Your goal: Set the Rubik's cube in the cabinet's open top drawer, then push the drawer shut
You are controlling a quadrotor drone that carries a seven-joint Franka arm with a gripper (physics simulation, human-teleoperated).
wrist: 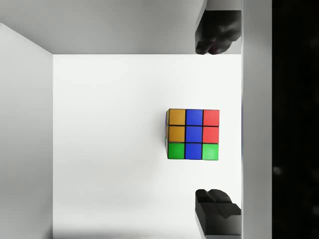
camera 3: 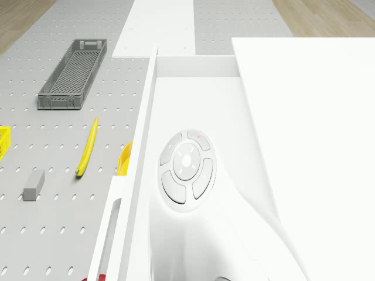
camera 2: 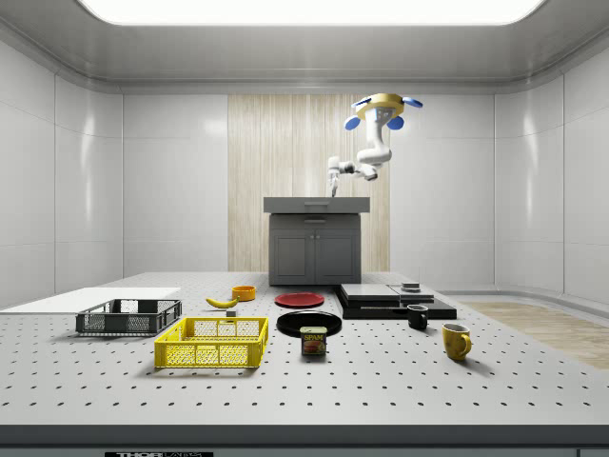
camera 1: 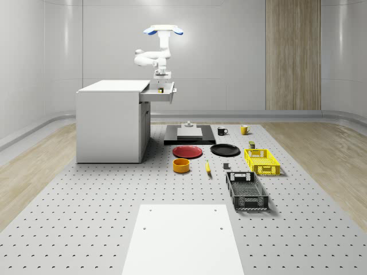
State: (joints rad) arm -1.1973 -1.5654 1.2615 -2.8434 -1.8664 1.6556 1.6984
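One cube (wrist: 193, 134) | lying free in drawer (wrist: 124, 149) right below gripper (wrist: 217, 124) | fingers (wrist: 217, 209) spread | drone (camera 1: 163, 30) hovering over drawer

Glossy coloured stickers gleam on the Rubik's cube (wrist: 193, 134), lying on the drawer (wrist: 124, 149) floor's smooth matt white. Matt black fingertips (wrist: 217, 211); matt grey perforated surface (camera 1: 86, 217); wood-grain wall panel (camera 1: 292, 54).

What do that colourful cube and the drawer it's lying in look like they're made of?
The Rubik's cube looks like glossy plastic: flat orange, blue, red and green squares split by dark seams. The drawer looks like smooth white-painted metal or laminate, matte with soft shading and no grain; which one is unclear. The open gripper hangs above the cube.
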